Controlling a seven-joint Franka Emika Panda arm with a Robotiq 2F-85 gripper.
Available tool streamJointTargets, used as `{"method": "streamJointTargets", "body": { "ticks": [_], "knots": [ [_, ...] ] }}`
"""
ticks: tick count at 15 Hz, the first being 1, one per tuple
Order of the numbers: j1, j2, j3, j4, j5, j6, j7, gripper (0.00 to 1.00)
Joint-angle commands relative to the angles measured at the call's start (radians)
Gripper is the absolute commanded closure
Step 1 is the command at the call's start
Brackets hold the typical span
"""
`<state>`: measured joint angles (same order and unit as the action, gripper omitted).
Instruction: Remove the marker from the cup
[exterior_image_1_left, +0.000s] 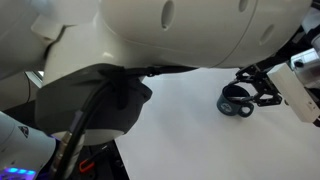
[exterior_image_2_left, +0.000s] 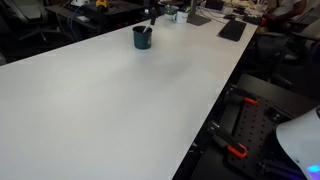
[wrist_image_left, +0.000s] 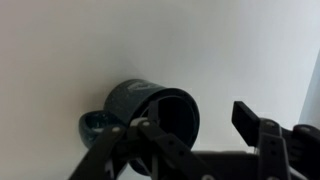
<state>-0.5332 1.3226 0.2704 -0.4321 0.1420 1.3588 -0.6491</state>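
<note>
The cup (wrist_image_left: 150, 112) is a squat dark green mug on the white table, with its loop handle (wrist_image_left: 95, 126) to the left in the wrist view. It also shows in both exterior views (exterior_image_1_left: 236, 104) (exterior_image_2_left: 142, 39). The marker is not clear in the wrist view, where the cup's inside is dark. In an exterior view a thin stick (exterior_image_2_left: 148, 31) seems to rise from the cup. My gripper (wrist_image_left: 190, 128) is open and empty. One finger overlaps the cup's rim and the other is to the right of the cup. In an exterior view the gripper (exterior_image_1_left: 253, 88) hangs just above and beside the cup.
The white table (exterior_image_2_left: 120, 100) is long. Its far end holds dark clutter, with a keyboard-like object (exterior_image_2_left: 232, 30). My own arm's white links (exterior_image_1_left: 170, 35) fill much of an exterior view. Black framing with red clamps (exterior_image_2_left: 235, 150) lies off the table's near edge.
</note>
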Motion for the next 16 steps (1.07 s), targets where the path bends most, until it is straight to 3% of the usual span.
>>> {"method": "streamJointTargets", "body": {
  "ticks": [1, 6, 7, 8, 9, 16],
  "knots": [
    [0.029, 0.063, -0.046, 0.125, 0.040, -0.062, 0.002, 0.17],
    [0.028, 0.063, -0.046, 0.125, 0.040, -0.065, 0.002, 0.14],
    [0.031, 0.067, -0.045, 0.126, 0.040, -0.057, 0.002, 0.04],
    [0.008, 0.011, -0.008, 0.009, 0.007, 0.003, 0.007, 0.02],
    [0.011, 0.017, -0.011, 0.012, 0.008, 0.009, 0.009, 0.00],
    [0.007, 0.035, -0.011, 0.009, 0.008, 0.056, 0.023, 0.00]
  ]
}}
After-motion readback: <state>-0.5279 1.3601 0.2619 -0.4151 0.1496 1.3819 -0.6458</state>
